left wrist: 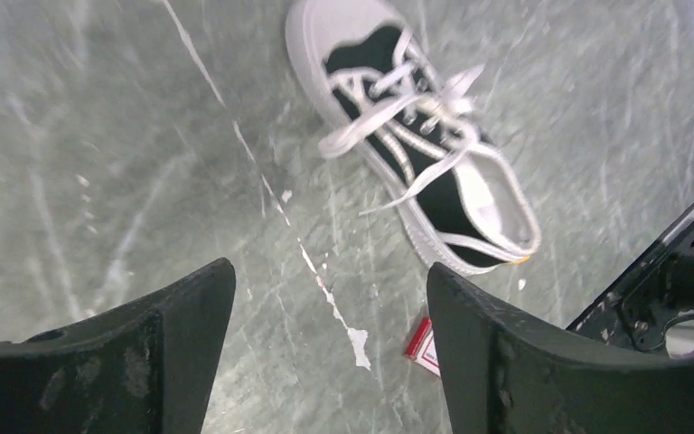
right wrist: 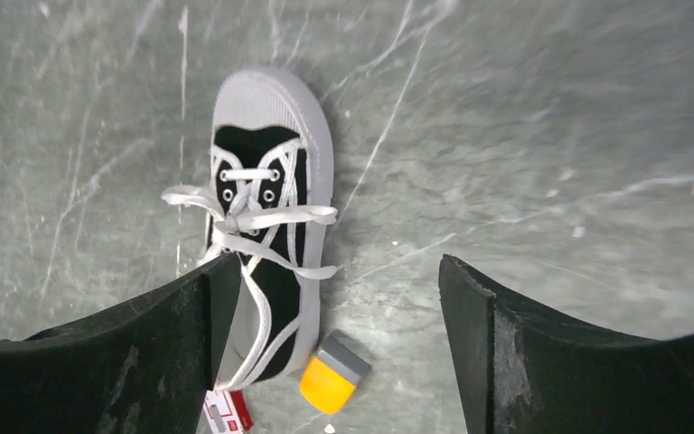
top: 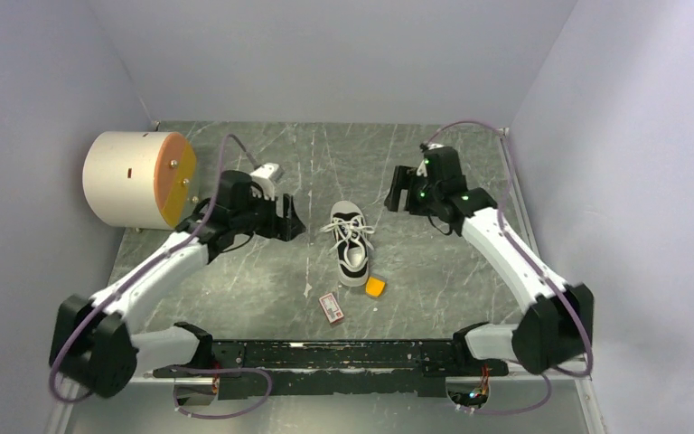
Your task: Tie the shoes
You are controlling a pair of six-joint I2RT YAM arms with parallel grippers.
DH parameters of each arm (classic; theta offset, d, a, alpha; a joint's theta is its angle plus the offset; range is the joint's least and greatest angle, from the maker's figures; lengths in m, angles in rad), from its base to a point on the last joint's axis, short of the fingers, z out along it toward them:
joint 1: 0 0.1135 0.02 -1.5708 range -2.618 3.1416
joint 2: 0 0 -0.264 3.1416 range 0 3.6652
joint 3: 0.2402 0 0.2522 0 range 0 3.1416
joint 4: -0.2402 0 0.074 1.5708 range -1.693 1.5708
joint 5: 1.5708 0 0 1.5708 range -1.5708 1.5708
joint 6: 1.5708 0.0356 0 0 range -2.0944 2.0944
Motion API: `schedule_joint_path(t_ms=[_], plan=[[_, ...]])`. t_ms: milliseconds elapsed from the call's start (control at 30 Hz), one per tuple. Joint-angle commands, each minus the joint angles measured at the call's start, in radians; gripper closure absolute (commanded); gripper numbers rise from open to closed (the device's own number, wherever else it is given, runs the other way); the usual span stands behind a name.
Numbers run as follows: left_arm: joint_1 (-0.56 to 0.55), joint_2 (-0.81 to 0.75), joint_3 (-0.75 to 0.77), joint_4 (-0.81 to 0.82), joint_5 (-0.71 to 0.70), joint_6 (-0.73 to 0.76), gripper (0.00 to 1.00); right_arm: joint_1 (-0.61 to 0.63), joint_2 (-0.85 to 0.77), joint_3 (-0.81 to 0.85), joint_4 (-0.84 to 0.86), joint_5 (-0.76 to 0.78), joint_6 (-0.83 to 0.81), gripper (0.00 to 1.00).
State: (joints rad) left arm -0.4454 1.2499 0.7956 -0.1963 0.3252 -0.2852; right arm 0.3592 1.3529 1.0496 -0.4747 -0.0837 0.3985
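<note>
The small black-and-white sneaker [top: 351,244] lies on the marbled table, white toe toward the back, its long white laces crossed loosely over the tongue with ends trailing off the sides. It shows in the left wrist view [left wrist: 416,136] and the right wrist view [right wrist: 267,217]. My left gripper [top: 291,220] hovers open and empty left of the shoe, seen open in its own view [left wrist: 330,280]. My right gripper [top: 401,193] hovers open and empty to the shoe's back right, also open in its own view [right wrist: 339,271].
A small orange block [top: 375,287] lies by the shoe's heel, also in the right wrist view [right wrist: 332,372]. A red-and-white card [top: 332,307] lies near the front. A large white cylinder with an orange face [top: 137,179] stands at the back left. Walls enclose three sides.
</note>
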Motion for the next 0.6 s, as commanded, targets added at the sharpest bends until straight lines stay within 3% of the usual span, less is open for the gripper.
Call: schedule_joint_path(t_ms=[0,100,233,267,367,567], plan=[[0.007,-0.209,0.125,-0.169,-0.120,0.062,0.17,-0.002,-0.148,0.101,-0.239,0.200,-0.064,0.15],[0.006,-0.327,0.224,-0.222,-0.192,0.085,0.15,-0.003,-0.236,0.176,-0.328,0.286,-0.067,0.15],[0.007,-0.362,0.401,-0.342,-0.281,0.140,0.14,-0.002,-0.386,0.253,-0.351,0.337,-0.097,0.13],[0.006,-0.363,0.446,-0.377,-0.304,0.151,0.14,-0.002,-0.426,0.274,-0.345,0.341,-0.114,0.01],[0.007,-0.375,0.547,-0.438,-0.346,0.176,0.14,-0.003,-0.520,0.340,-0.327,0.368,-0.142,0.00],[0.007,-0.402,0.654,-0.462,-0.359,0.203,0.13,-0.002,-0.545,0.457,-0.363,0.494,-0.128,0.00]])
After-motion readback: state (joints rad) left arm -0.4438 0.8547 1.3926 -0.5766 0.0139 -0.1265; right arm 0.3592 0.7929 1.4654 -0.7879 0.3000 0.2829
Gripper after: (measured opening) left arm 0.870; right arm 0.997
